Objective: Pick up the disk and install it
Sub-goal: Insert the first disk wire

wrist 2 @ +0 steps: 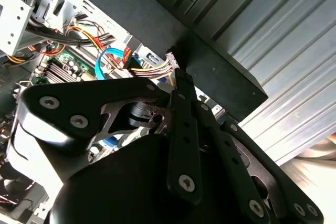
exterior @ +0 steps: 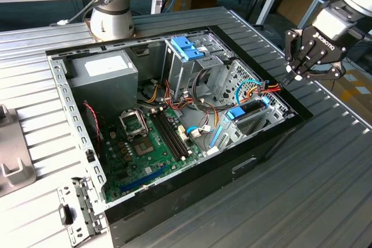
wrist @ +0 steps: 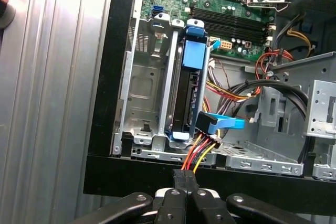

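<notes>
disk [wrist: 185, 94] seated in case, pincer [exterior: 290, 75] closed, holding the cables' end

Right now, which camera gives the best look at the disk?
The first wrist view: the disk stands edge-on in its bay, with blue rails at both ends and cables beside it. In the exterior view the disk is small, near the case's edge. The second wrist view looks past the gripper.

The exterior view looks steeply down from a distance on the open computer case [exterior: 174, 120] lying on the ribbed table [exterior: 325, 190]. The first wrist view looks past the tool [wrist: 185, 192] over the case wall into the drive cage [wrist: 157, 82] and the motherboard [wrist: 231, 3]. The second wrist view sits close behind the tool's black links [wrist 2: 184, 129], facing the same case edge.
</notes>
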